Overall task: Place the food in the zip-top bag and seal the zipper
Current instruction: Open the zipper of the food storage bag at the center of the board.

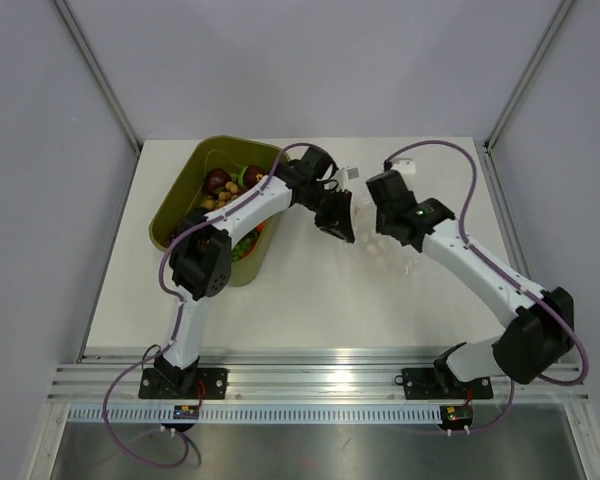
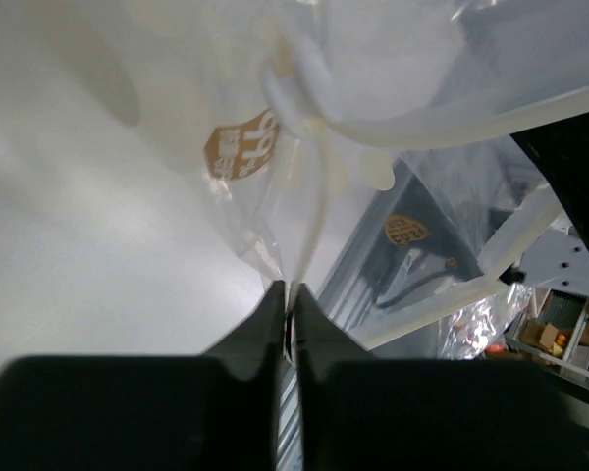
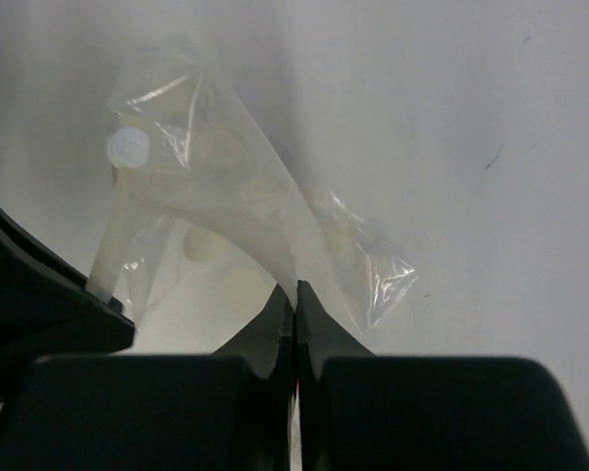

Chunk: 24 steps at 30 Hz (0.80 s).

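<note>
The clear zip-top bag (image 1: 368, 222) with pale round dots hangs between both grippers over the middle of the table. My left gripper (image 1: 342, 228) is just opening on the bag's edge, which shows in the left wrist view (image 2: 304, 211). My right gripper (image 1: 380, 222) is shut on the bag's pale zipper strip (image 3: 231, 211). The bag (image 3: 226, 235) looks empty in the right wrist view. The toy food (image 1: 225, 182), dark purple, red and green pieces, lies in the olive-green tub (image 1: 180, 205) at the left, partly hidden by my left arm.
The tub stands at the table's left side under my left arm. A small white mount sits on my left wrist. Metal frame posts stand at the back corners, and a rail runs along the near edge.
</note>
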Each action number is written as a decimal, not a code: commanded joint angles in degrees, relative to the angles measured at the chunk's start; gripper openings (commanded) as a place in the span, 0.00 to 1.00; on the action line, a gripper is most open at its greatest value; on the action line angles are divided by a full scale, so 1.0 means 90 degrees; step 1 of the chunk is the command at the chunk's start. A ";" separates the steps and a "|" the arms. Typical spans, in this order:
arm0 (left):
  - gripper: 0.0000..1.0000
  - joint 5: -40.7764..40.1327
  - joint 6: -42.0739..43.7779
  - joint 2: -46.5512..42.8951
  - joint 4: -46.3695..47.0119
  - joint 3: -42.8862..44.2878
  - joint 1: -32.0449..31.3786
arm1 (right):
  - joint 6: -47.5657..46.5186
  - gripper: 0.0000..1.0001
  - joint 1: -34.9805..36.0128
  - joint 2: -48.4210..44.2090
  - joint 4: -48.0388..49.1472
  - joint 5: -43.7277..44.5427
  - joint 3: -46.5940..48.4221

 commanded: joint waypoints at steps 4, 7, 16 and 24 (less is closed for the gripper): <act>0.71 -0.0557 0.0740 -0.0720 -0.0647 -0.1327 0.0487 | 0.1402 0.00 0.0668 0.0716 0.0489 -0.0601 -0.0668; 0.80 -0.0956 0.0555 -0.1141 -0.0452 -0.1699 0.0477 | 0.1655 0.00 0.0707 0.0833 0.0635 -0.0767 -0.0630; 0.79 -0.1691 -0.1368 -0.2509 0.1526 -0.3779 0.0302 | 0.1852 0.00 0.0786 0.0873 0.0841 -0.0787 -0.0366; 0.77 -0.2508 -0.1955 -0.1817 0.1678 -0.3410 0.0018 | 0.1910 0.00 0.0796 0.0756 0.0870 -0.0855 -0.0278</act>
